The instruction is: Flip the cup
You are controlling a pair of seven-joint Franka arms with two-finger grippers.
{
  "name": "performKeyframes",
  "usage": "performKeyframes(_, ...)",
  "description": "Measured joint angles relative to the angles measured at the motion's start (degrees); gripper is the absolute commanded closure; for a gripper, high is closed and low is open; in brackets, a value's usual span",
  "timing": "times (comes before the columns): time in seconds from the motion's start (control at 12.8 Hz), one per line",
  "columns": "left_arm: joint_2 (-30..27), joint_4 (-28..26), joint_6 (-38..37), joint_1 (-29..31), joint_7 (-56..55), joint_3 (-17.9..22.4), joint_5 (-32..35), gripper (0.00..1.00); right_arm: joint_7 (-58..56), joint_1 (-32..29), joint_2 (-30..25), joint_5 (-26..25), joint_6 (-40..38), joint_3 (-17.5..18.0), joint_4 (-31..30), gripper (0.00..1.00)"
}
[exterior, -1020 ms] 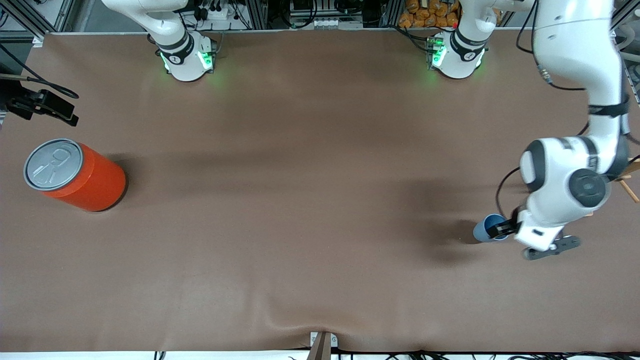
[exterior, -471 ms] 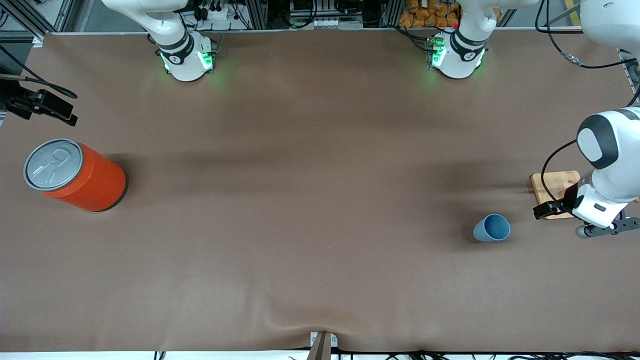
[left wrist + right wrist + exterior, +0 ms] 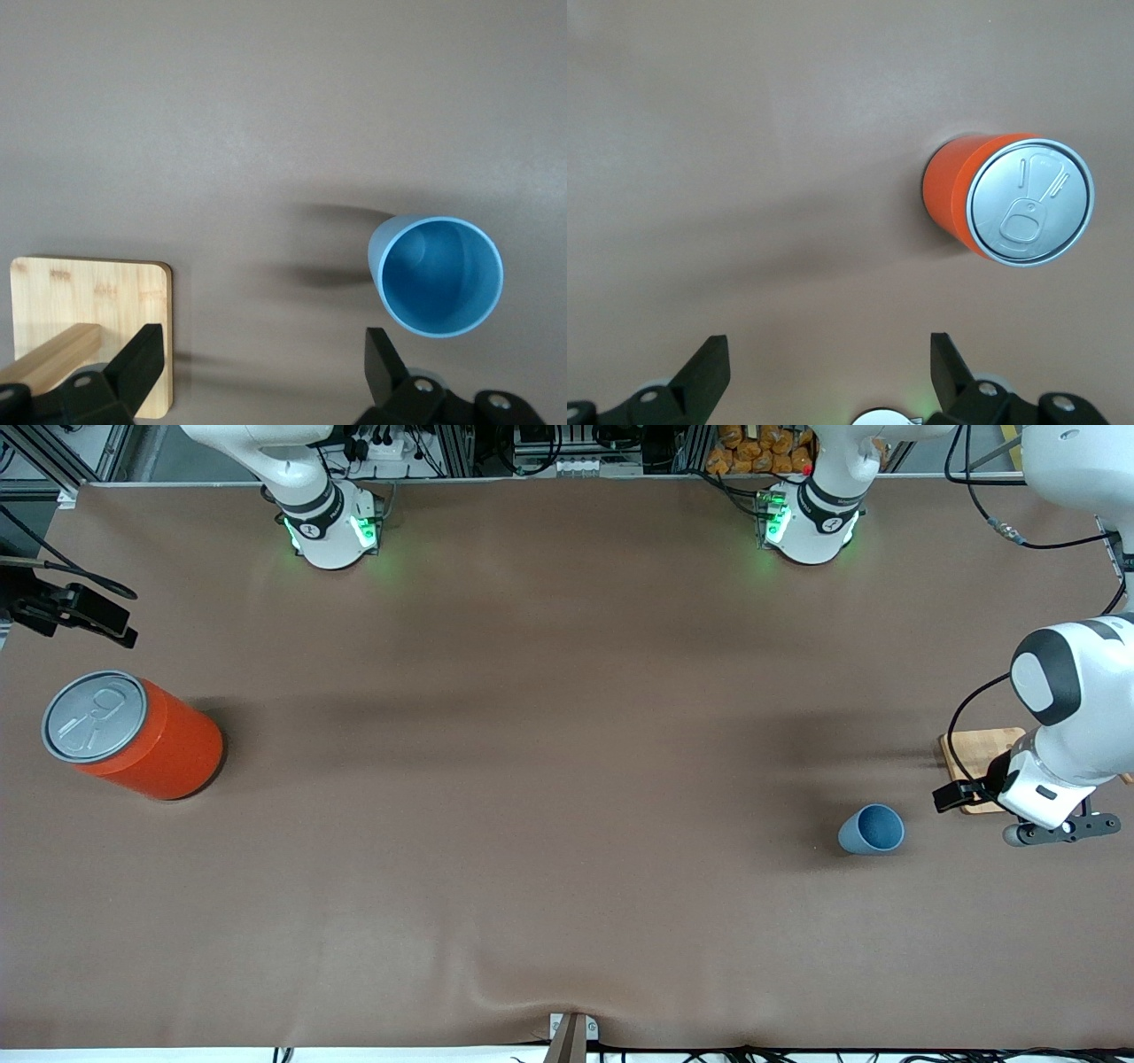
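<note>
I have the brown table (image 3: 567, 797) spread wide under both arms, matte and faintly rippled at the camera's edge. The big orange can (image 3: 133, 735) stands upright at the right arm's end, glossy wall and grey pull-tab lid; my right gripper (image 3: 824, 372) hangs over bare mat beside it, fingers spread with nothing between them, and that arm waits. The left gripper (image 3: 1019, 815) hovers over the left arm's end of the table, fingers (image 3: 142, 354) spread and empty, one of them above the small bamboo board (image 3: 89, 341), a pale, square, round-cornered slab. The cup (image 3: 872, 830) stands on the mat just beside the open fingers, toward the middle of the table, touching neither. It is a smooth light-blue plastic tumbler, tapered, no handle, mouth up, darker blue inside, its long axis upright. The left arm is plainly the nearer one. I judge the cup already sits upright.
</note>
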Motion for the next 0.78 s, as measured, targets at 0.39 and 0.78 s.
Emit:
performKeyframes(0.39,-0.8,0.0,0.0,-0.5,0.8,-0.7,0.0,0.0,-2.1,-1.4,0.0,1.2,-0.2,0.1,0.0,0.0)
performKeyframes(0.78,-5.9,-0.2,-5.4,3.8,-5.1,-13.1,0.0,0.0,-2.2,-1.4,0.0,1.2,-0.5,1.0,0.0,0.0)
